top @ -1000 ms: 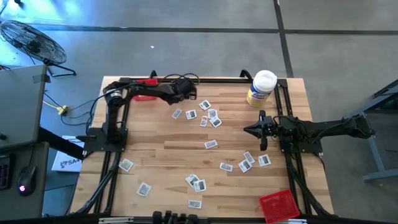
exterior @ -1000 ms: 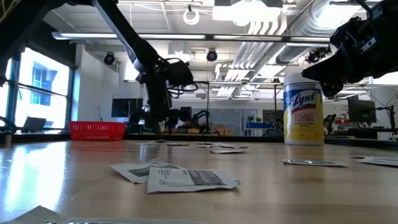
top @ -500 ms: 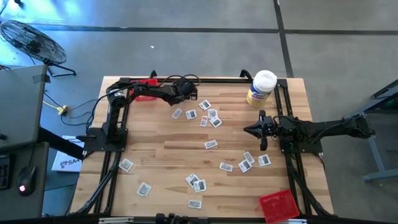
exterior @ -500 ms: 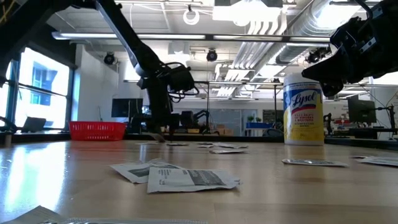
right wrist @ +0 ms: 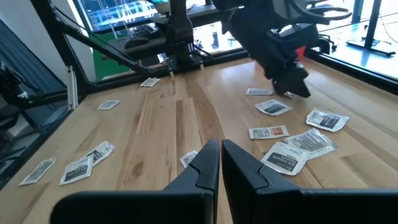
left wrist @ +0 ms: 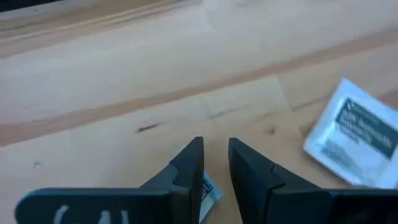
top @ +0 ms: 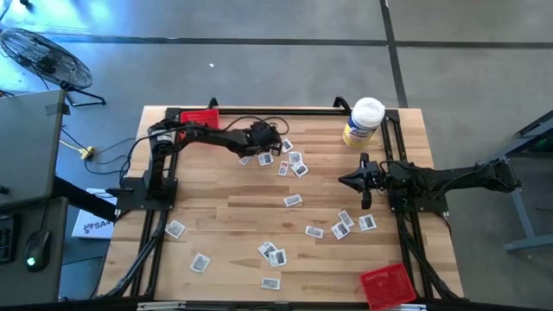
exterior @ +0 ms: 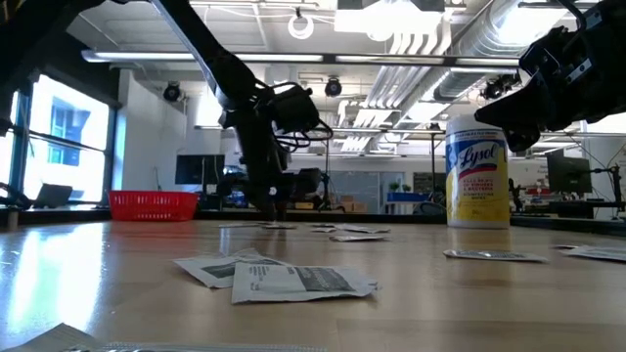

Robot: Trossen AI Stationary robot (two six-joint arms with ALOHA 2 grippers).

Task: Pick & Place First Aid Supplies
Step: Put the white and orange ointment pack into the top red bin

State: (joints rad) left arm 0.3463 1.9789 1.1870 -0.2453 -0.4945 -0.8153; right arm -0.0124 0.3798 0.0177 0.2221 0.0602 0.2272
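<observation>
A small white packet (left wrist: 208, 190) lies flat on the wood, peeking out between my left claw's (left wrist: 214, 163) fingertips, which are part open above the table. I judge this the approach step: the pinch has not yet begun. A second packet (left wrist: 354, 142) sits just off to one side of my fingers, others lie close by, and the red tray (top: 199, 117) waits behind me at the table's (top: 225, 203) edge. Next I need to lower to a packet and close on it without dragging neighbours. My right claw (top: 353, 180) hangs idle, pressed together, well apart.
</observation>
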